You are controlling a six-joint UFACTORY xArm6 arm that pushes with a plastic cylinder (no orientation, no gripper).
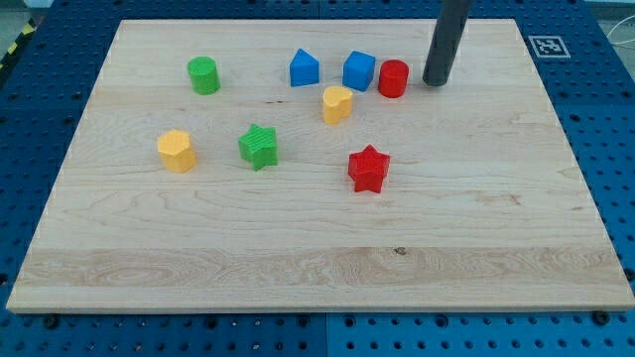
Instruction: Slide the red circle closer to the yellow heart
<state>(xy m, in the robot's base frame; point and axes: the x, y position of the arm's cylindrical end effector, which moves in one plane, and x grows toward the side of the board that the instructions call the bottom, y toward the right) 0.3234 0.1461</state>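
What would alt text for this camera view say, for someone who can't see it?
My tip rests on a wooden board, just right of the red circle; the yellow heart sits lower left of the circle. Other coloured blocks are scattered toward the view's left.

No words, numbers or brand names could be read anywhere. The only sign was a small black-and-white square marker (545, 46), printed on the blue surface just beyond the wooden board's corner in the view's top right; its pattern was too small to make out.
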